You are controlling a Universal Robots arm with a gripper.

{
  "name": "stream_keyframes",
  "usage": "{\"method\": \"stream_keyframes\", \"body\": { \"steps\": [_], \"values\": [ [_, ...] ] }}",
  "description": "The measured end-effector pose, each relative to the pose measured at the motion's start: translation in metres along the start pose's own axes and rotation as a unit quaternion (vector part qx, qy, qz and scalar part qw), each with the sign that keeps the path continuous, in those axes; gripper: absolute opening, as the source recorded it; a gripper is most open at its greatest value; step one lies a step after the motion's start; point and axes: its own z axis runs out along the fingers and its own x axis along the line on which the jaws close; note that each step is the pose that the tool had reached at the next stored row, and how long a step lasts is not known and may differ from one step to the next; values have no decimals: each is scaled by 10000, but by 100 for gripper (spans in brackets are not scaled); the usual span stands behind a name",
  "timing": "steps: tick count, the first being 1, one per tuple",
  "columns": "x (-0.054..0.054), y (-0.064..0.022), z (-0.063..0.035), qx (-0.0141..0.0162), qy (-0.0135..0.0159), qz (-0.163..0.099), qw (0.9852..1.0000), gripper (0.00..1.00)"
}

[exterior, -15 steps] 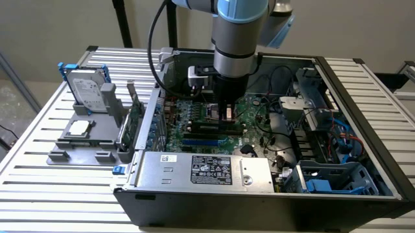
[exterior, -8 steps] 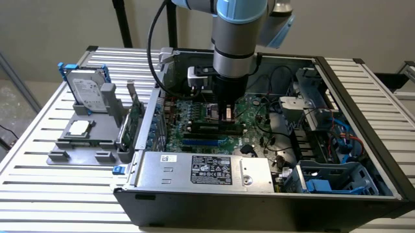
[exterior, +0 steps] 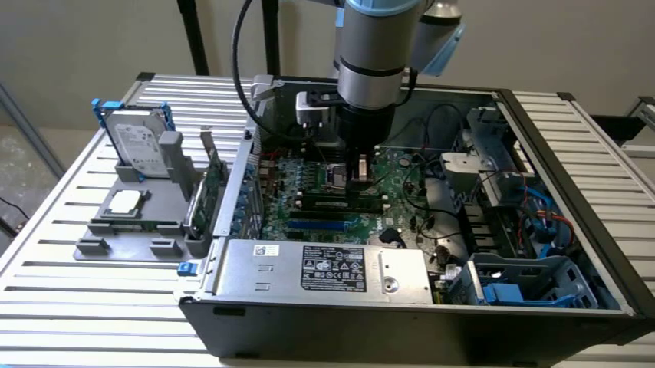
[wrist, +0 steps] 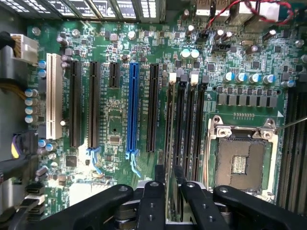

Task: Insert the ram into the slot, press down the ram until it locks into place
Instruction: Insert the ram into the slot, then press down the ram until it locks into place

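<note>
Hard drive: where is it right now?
In the exterior view the hard drive stands upright on the grey holder at the exterior view's left, outside the computer case and well apart from the gripper inside that case.

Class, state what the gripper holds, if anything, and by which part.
The ram, seemingly pinched across its flat faces near one end, between the fingers.

Operator: Exterior view, what is obscured?
Technician: The arm (exterior: pixel 375 54) is cropped at the upper centre edge. The gripper (exterior: pixel 360 186) covers part of the ram (exterior: pixel 317 201), centre frame. The label (exterior: pixel 335 272) print, lower centre, is too small to read.
Operator: Grip on the ram?
Technician: Cannot be determined.
</note>
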Motion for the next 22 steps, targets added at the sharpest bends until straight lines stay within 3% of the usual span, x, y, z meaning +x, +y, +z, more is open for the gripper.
{"method": "stream_keyframes", "body": {
  "steps": [2,4,7,22],
  "values": [
    [1,4,-34,-10,0,-1,10000,22],
    [1,17,-45,-22,-1,-1,10000,13],
    [1,20,-46,-59,-2,-5,10000,11],
    [1,20,-46,-59,-2,-5,10000,11]
  ]
}}
